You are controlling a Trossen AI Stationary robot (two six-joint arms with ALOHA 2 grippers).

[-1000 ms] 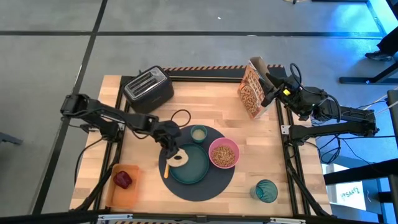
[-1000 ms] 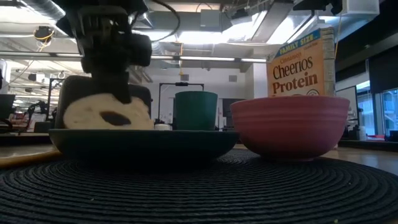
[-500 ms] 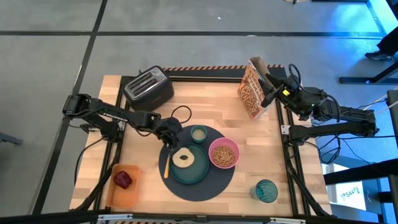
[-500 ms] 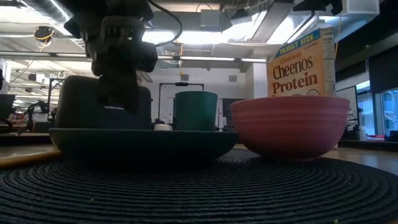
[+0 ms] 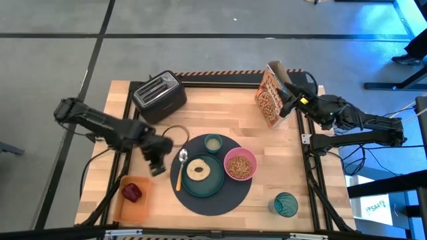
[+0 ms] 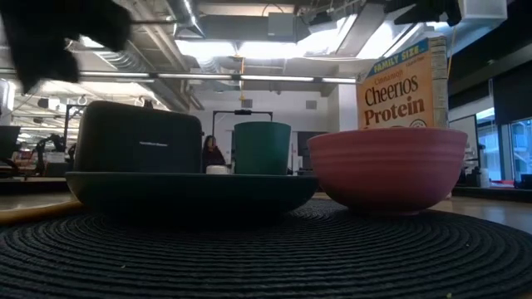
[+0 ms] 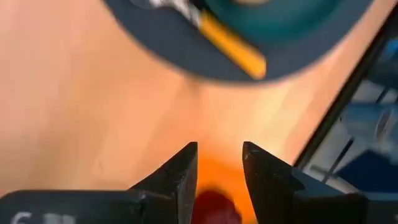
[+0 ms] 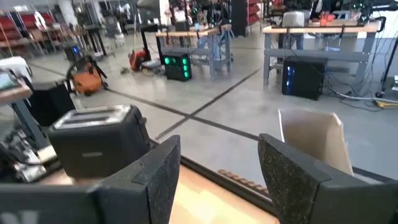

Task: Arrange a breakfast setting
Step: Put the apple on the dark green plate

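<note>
One item of the breakfast setting, the red apple (image 5: 131, 192), is lying apart from the rest on the flat orange tray (image 5: 134, 208) at the worktop's (image 5: 220, 127) near-left corner, and the left hand (image 5: 157, 167) is hanging empty between tray and round dark mat (image 5: 232, 198), its fingers (image 7: 180, 177) parted narrowly and pointing at the apple in the left wrist view. Judging by that aim, fetching the apple is the step in hand; doing it well likely calls for opening wider, dropping straight over the fruit and closing around its middle so that the round skin does not roll or squirt free. On the mat, the bagel (image 5: 196, 169) is resting on the teal plate (image 5: 212, 181), the orange-handled spoon (image 5: 179, 169) is lying just beside the plate's left rim, the pink bowl (image 5: 240, 165) is holding cereal, and the small teal cup (image 5: 213, 143) is standing behind the plate. Off the mat, the teal tumbler (image 5: 285, 204) is waiting at the near-right corner. Standing close to the hand's path, the spoon and the tray's raised edge are the things to clear. Behind, the black toaster (image 5: 159, 95) is sitting out of the way, while the right hand (image 5: 288, 101), half open, is hovering beside the cereal box (image 5: 269, 97) at the far right.
</note>
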